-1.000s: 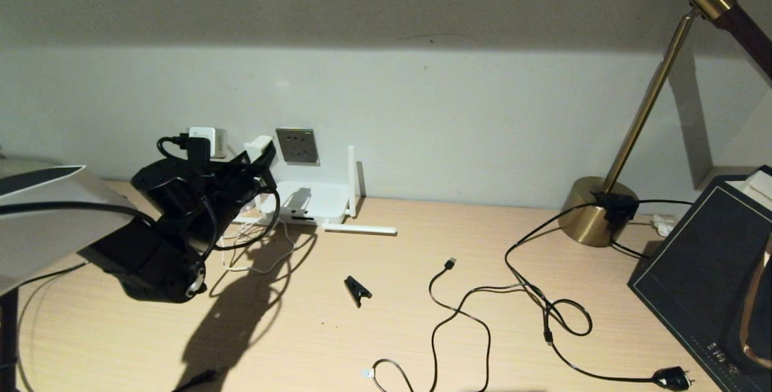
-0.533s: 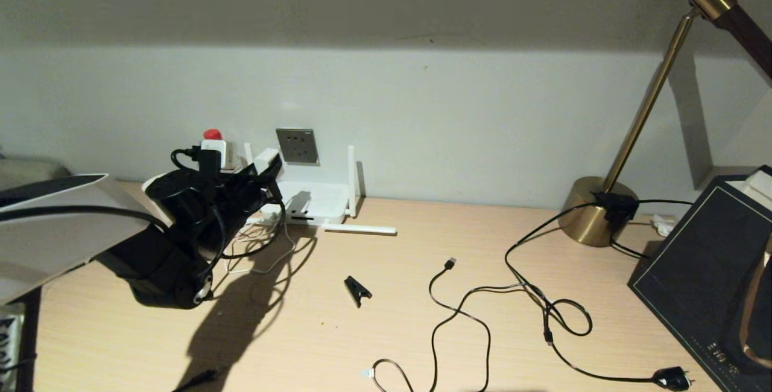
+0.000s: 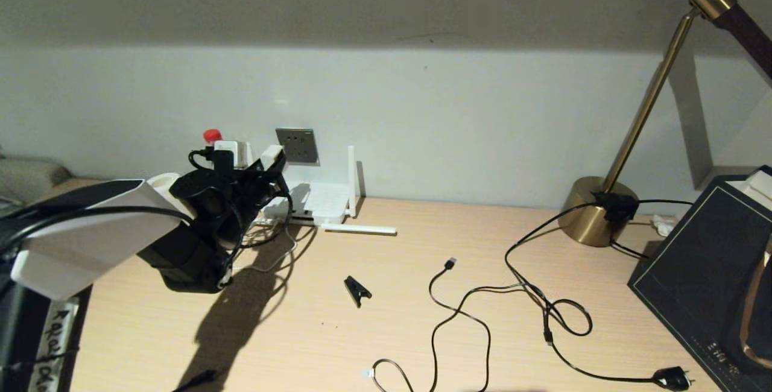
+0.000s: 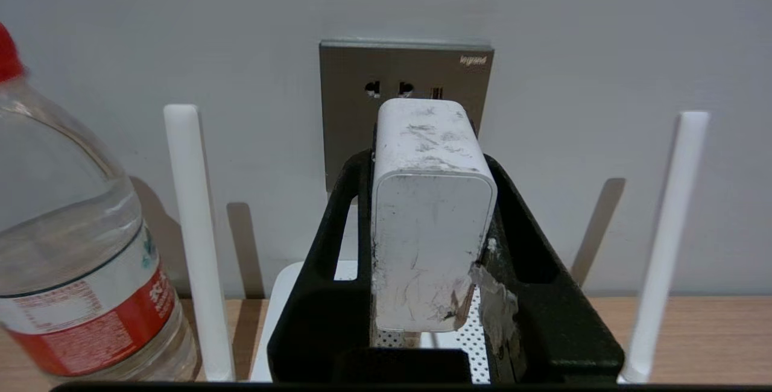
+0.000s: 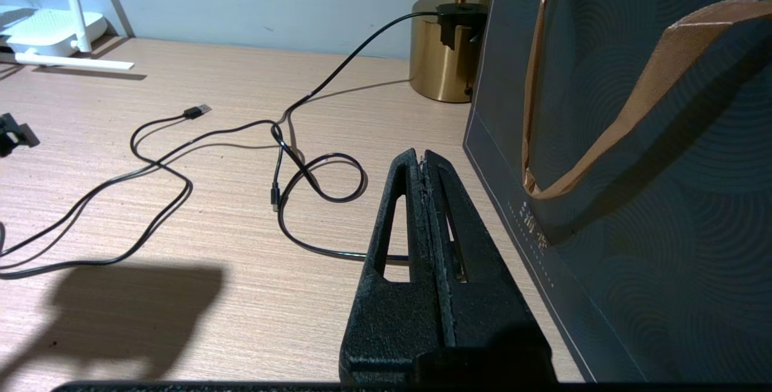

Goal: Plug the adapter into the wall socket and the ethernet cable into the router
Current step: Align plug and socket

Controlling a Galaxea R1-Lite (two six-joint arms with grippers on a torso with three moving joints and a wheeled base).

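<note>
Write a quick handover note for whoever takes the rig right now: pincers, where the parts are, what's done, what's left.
Left pincer: shut on the adapter, held just in front of the wall socket, above the router. Whether it is seated cannot be told.
Right pincer: shut, empty, parked over the desk beside the dark bag.
Ethernet cable: not picked up; its clear connector lies at the near desk edge.
Left: finish the adapter, then plug the cable into the router.

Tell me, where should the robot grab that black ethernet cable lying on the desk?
Probably the ethernet cable just behind its clear connector, coming straight down with jaws across the cord: it lies flat on the desk with bare wood either side. The right gripper, shut, is free.
</note>
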